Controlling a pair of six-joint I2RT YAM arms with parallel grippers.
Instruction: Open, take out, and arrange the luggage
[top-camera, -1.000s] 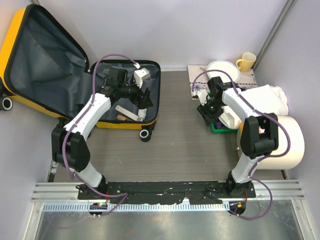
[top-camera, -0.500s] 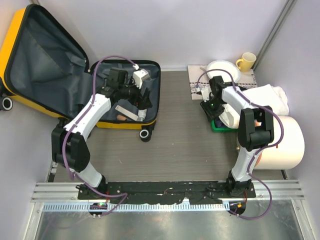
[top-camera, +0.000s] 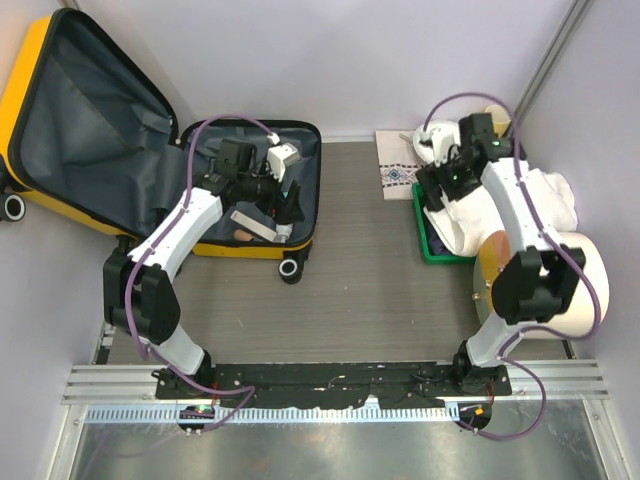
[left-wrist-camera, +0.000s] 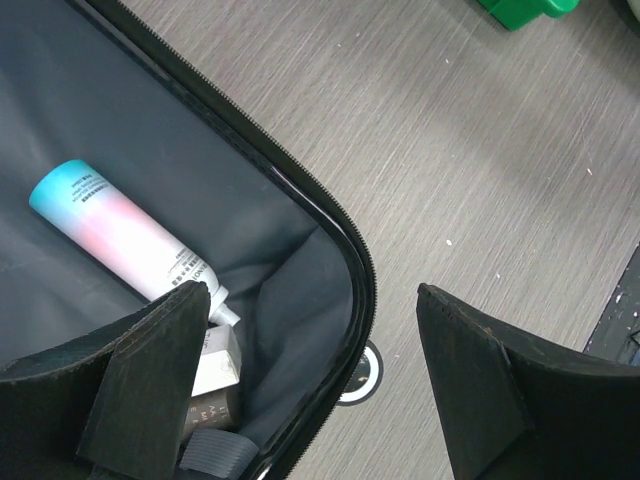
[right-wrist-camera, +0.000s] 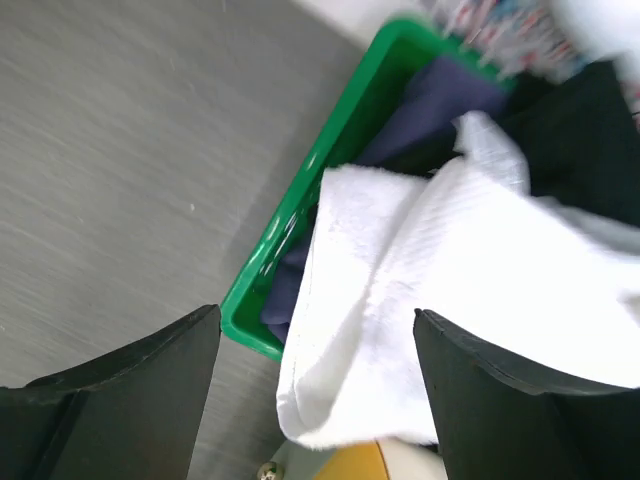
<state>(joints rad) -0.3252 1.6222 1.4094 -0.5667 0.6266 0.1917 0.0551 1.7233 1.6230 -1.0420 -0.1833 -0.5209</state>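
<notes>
Luggage (top-camera: 90, 120) lies open at the far left of the table (top-camera: 360, 290); its lid leans back against the wall and its base rests flat, the dark grey lining showing. We see the left gripper (left-wrist-camera: 310, 295) hanging over the base's near right corner, jaws wide apart with nothing between them. Below it in the lining lie a blue-to-pink tube (left-wrist-camera: 120, 235) and a small white box (left-wrist-camera: 215, 365) just beside the tube's cap; a wheel (left-wrist-camera: 362, 372) shows under the black zipper rim. On the right, the right gripper (right-wrist-camera: 318, 315) hovers above a green tray (right-wrist-camera: 300, 220) holding a white towel (right-wrist-camera: 460, 260) and dark cloth (right-wrist-camera: 440, 100); we find its jaws also spread wide, gripping nothing.
</notes>
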